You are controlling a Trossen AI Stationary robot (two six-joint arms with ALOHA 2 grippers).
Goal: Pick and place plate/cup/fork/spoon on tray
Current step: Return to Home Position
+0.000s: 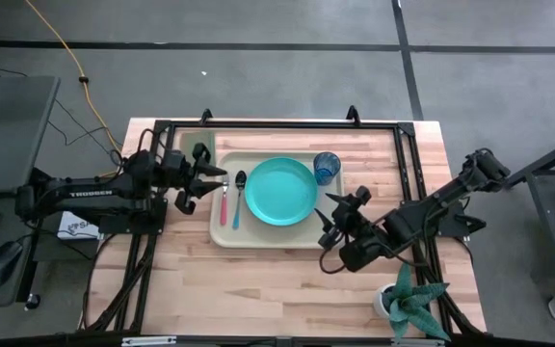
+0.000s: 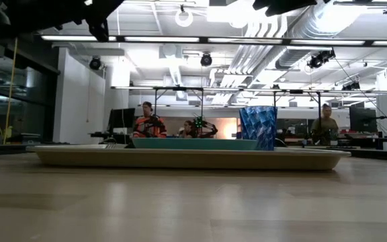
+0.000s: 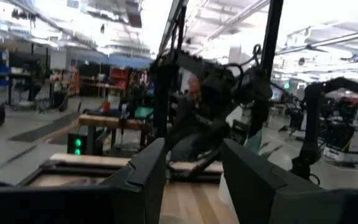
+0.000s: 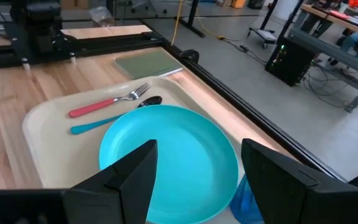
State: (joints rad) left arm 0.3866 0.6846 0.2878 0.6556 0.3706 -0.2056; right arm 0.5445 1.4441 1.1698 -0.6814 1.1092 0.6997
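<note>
- Your left gripper [image 1: 210,185] hangs at one short edge of the tray [image 1: 258,242], fingers apart and holding nothing. Its wrist camera looks level across the room, so I judge it to be raised off the counter [image 1: 258,289].
- Just ahead of that gripper lies the fork [image 1: 224,204], with the spoon [image 1: 238,198] right behind it. They sit close together, with their long axes parallel and crosswise to the way the gripper points.
- Past the spoon from the left gripper, the plate [image 1: 280,191] lies flat in the middle of the tray. The cup [image 1: 327,168] stands upright just beyond it, in a tray corner.
- Your right gripper [image 1: 328,220] is at the opposite end, over the tray's rim, also spread and empty. The plate lies ahead of and below it, and the cutlery is beyond the plate. The cup is close to one side of it.
- All four pieces are on the tray, so I judge that nothing is left to pick up and only the move to home remains.
- Each gripper faces the tray, so the safe way out is straight back along its own arm, away from the setting.
- The left gripper is nearer the fork's tines, so dropping or pushing forward there could knock it.
- The right gripper is nearer the cup, which I judge is the piece most easily tipped.
- The olive-green mat [image 1: 193,145] lies beside the left gripper, off the tray.
- A potted plant [image 1: 408,299] stands near the right arm, so watch it as that arm folds back.
</note>
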